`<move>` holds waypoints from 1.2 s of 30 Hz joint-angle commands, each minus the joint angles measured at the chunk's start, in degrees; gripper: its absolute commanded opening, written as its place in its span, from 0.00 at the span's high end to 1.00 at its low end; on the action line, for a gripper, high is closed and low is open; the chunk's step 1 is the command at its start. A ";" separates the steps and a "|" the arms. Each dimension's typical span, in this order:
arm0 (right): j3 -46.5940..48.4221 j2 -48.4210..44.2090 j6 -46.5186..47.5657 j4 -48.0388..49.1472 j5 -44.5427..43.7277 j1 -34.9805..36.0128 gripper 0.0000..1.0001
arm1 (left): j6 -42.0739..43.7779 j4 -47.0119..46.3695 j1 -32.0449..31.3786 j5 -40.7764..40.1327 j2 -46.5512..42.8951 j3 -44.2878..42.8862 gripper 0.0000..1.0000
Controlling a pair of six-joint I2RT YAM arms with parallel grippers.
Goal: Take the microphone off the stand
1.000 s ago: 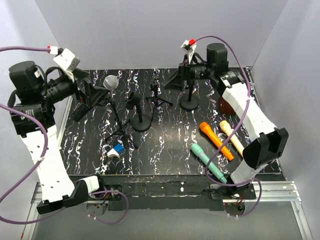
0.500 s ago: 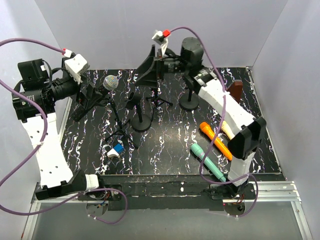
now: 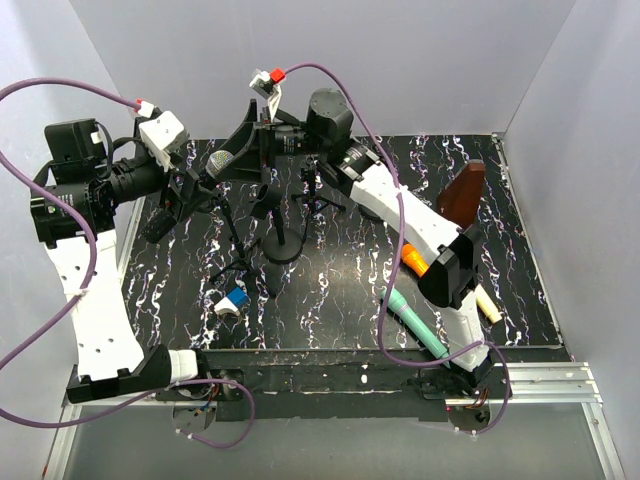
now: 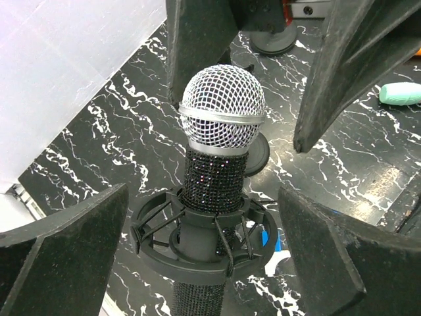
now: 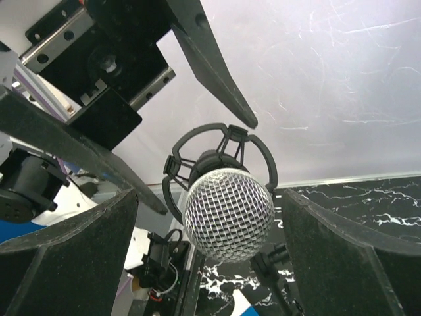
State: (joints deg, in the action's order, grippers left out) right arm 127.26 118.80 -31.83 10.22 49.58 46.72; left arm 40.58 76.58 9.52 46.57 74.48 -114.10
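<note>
Two open grippers crowd a single microphone [image 3: 222, 165], which sits steeply tilted in its shock mount [image 4: 197, 260] atop a tripod stand [image 3: 232, 225].

The likeliest mishap is a clash of fingers. The left gripper [image 3: 200, 183] and the right gripper [image 3: 235, 160] close on the microphone from opposite sides, with little room between them. A second risk is the stand itself. A sideways pull, rather than a lift along the microphone's axis, could drag the light tripod over, since the mount's cords hug the glittered black body closely. A grip on the rounded mesh head alone also looks liable to slip.

The left arm reaches in from the left of the microphone with its wrist roughly level. Its jaws are spread wide to either side of the shock mount and touch nothing. The right arm stretches across the table to the microphone's far side with its wrist also near level. Its camera looks straight at the mesh head, and its fingers stand wide apart on both sides of it, holding nothing. Neither gripper has contact with the microphone, so the removal is not yet begun.
</note>
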 commanded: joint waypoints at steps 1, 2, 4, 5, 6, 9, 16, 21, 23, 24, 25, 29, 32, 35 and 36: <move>4.13 1.17 -2.44 3.58 -3.61 0.91 0.05 | -2.26 14.04 -0.20 2.74 0.23 -0.16 0.04; 4.13 1.43 -2.53 3.32 -3.88 1.18 0.06 | -2.26 13.95 -0.29 3.00 0.23 0.02 0.05; 3.87 1.61 -2.44 2.44 -4.58 1.36 0.06 | -2.78 13.08 -0.20 4.05 0.14 0.98 0.06; 3.52 1.61 -2.53 2.18 -4.76 1.44 0.07 | -2.96 12.55 -0.20 4.49 0.14 1.60 0.07; 3.17 1.61 -2.44 2.00 -4.85 1.36 0.06 | -3.05 12.11 -0.20 5.02 0.14 2.04 0.07; 2.64 1.87 -2.27 1.56 -5.46 1.44 0.08 | -3.31 11.67 -0.20 5.90 0.49 2.57 0.09; 2.20 2.75 -0.95 -0.46 -6.34 1.80 0.09 | -2.35 11.75 -0.20 5.55 1.28 2.57 0.10; 1.67 3.27 -0.60 0.41 -5.99 1.80 0.12 | -1.73 11.49 -0.29 5.29 1.99 2.48 0.11; 1.76 3.36 -0.77 1.64 -4.33 1.88 0.27 | -1.82 11.05 -0.29 5.03 2.16 2.74 0.11; 1.94 3.36 -1.03 2.52 -3.01 1.71 0.36 | -1.82 10.79 -0.29 4.76 2.25 2.83 0.11; 2.20 3.28 -1.21 3.05 -1.78 1.53 0.46 | -1.82 10.70 -0.29 4.50 2.25 3.01 0.11; 4.39 2.23 -2.00 3.84 0.69 0.22 0.67 | -0.07 10.96 -0.29 1.87 2.43 3.71 0.14; 3.88 -0.14 -2.00 4.02 0.60 -1.80 0.83 | 4.32 12.54 -0.38 -0.50 2.51 4.68 0.19; 1.59 -2.87 -2.35 3.23 -0.62 -4.35 0.85 | 7.05 13.60 -0.38 -2.70 2.34 5.91 0.22; 0.98 -3.66 -2.44 3.06 -0.54 -5.14 0.85 | 7.76 13.77 -0.29 -3.23 2.34 6.17 0.23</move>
State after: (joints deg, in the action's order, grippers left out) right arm 128.44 122.04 -33.26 10.66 48.95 46.22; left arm 42.70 75.24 8.86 49.50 76.75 -110.21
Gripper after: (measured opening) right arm 0.610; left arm 0.791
